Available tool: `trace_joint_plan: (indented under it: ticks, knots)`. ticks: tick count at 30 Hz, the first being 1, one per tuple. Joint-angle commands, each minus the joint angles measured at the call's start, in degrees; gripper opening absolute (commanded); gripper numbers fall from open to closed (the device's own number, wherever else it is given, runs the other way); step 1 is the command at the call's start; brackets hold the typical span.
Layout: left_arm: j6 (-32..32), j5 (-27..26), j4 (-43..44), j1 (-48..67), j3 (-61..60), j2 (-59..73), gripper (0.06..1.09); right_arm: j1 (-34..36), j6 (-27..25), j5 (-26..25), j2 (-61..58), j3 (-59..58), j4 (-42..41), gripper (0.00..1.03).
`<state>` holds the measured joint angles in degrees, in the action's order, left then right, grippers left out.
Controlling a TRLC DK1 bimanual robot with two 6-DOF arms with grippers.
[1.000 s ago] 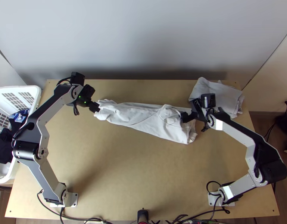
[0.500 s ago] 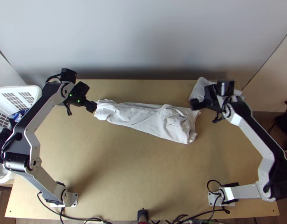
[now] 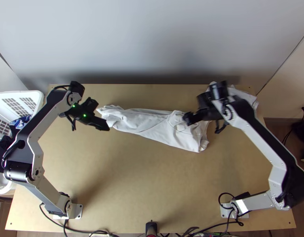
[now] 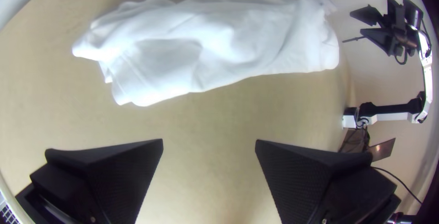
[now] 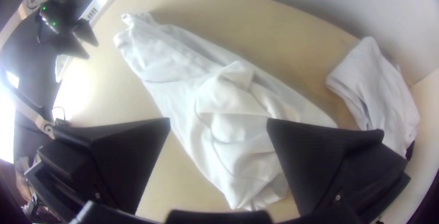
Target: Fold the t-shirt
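Note:
The white t-shirt point(image 3: 150, 123) lies on the table as a long, narrow, wrinkled strip, bunched near its right end. Beside its left end stands my left gripper point(image 3: 100, 117), and above its right part is my right gripper point(image 3: 193, 108). In the left wrist view, bare tabletop lies between the spread fingers of the left gripper point(image 4: 209, 141), with the t-shirt point(image 4: 215, 41) apart from them. The right wrist view has the right gripper point(image 5: 218, 120) open above the bunched part of the t-shirt point(image 5: 233, 100), holding nothing.
A pile of light cloth point(image 3: 246, 97) lies at the table's far right corner, partly behind the right arm. A white basket point(image 3: 38, 97) with dark and blue cloth stands at the left edge. Cables run along the near edge.
Over the last second the right gripper moved right off the t-shirt, then back left over it. My left gripper shifted slightly left, then right and toward the near edge. The t-shirt looks unmoved.

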<state>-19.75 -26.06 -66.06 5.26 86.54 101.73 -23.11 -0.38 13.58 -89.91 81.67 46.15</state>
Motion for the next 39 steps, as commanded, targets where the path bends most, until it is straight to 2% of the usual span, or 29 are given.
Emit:
trace_joint_plan:
  ticks: [1,4,9,25,31,32,34,35,36,37,38,39]
  knots:
    - [-0.1,-3.7,0.0,0.5,-3.7,-0.4,1.04,-6.5,1.1,1.4,-2.7,3.7,3.7,0.98]
    - [0.5,-2.1,3.6,-0.2,-5.9,-1.3,1.04,-6.2,1.1,1.5,-2.8,4.0,3.9,0.98]
    - [2.2,8.4,14.5,0.4,-11.0,-2.9,1.04,-5.5,1.0,1.6,-2.1,3.1,4.4,0.98]
    - [2.6,9.6,29.6,-0.7,-10.4,5.4,1.04,-5.5,0.8,2.9,3.2,-8.5,3.4,0.98]
    - [2.0,9.5,31.0,-0.5,-10.6,6.7,1.03,-6.4,1.3,3.9,3.4,-11.0,1.8,0.98]
    - [1.5,9.5,31.0,-0.5,-10.7,6.6,1.0,-6.5,1.3,3.9,3.3,-11.2,1.7,0.98]
    - [0.3,9.1,31.0,-0.3,-10.8,6.2,0.86,-6.5,1.3,3.9,3.3,-11.4,1.1,0.98]
    - [-0.3,8.8,31.0,-0.3,-10.9,6.0,0.72,-6.5,1.3,3.9,3.3,-11.5,1.0,0.98]
    - [-0.4,8.7,31.2,-0.4,-11.0,5.6,0.47,-6.5,1.3,3.9,3.3,-11.6,0.8,0.98]
    - [0.1,8.7,32.4,-0.7,-11.4,4.9,0.16,-6.5,1.3,4.0,3.3,-11.7,0.8,0.98]
    - [0.7,8.7,33.5,-1.1,-11.9,4.2,0.1,-6.5,1.3,4.0,3.3,-11.7,0.7,0.98]
    - [-0.1,8.7,33.7,-1.2,-12.4,3.6,0.09,-6.5,1.3,4.1,3.3,-11.7,0.7,0.98]
